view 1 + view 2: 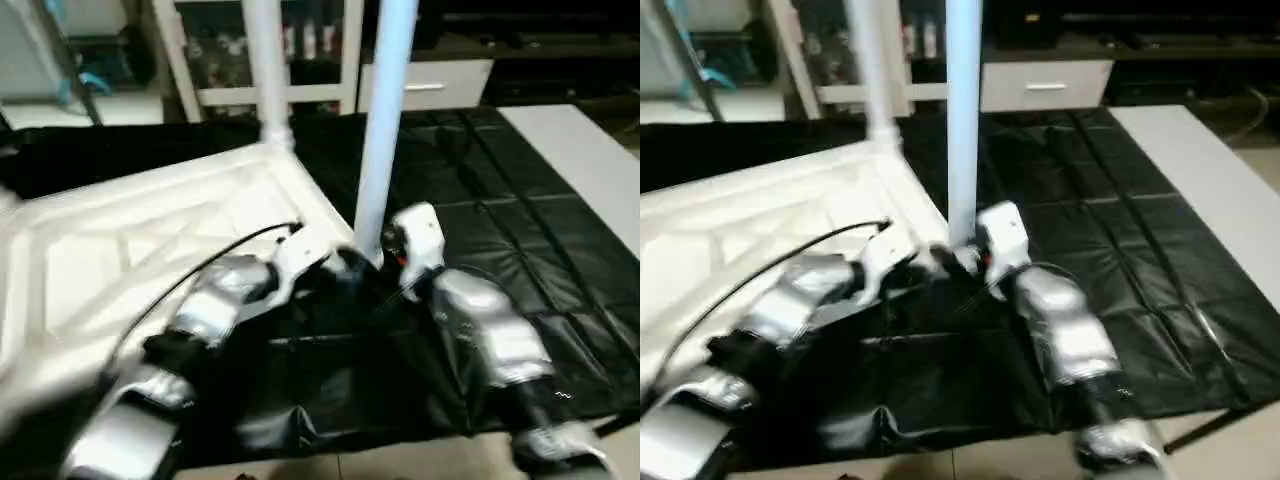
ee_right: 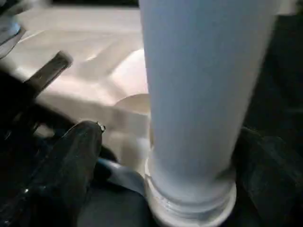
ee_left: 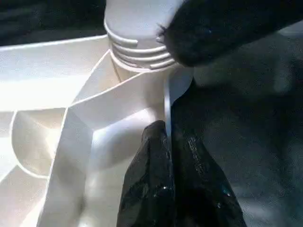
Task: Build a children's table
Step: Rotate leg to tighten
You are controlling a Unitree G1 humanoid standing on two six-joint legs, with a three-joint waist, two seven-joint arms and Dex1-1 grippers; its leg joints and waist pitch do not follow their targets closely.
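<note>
The white tabletop [image 1: 150, 240] lies upside down on the black cover, ribbed underside up. Two white legs stand upright in its corner sockets: a far leg [image 1: 265, 60] and a near leg [image 1: 385, 120]. My left gripper [image 3: 168, 142] is shut on the tabletop's thin rim [image 3: 166, 101], right beside the near leg's threaded base [image 3: 137, 52]. My right gripper [image 2: 189, 179] stands open around the bottom of the near leg [image 2: 199, 94], one finger [image 2: 71, 175] a little apart from it on one side and the other on the far side.
The black-covered work table [image 1: 520, 250] stretches to the right of the tabletop, its front edge just below my forearms. A pale board [image 1: 585, 160] lies along its right side. White shelving [image 1: 300, 90] and a drawer unit [image 1: 430, 85] stand behind.
</note>
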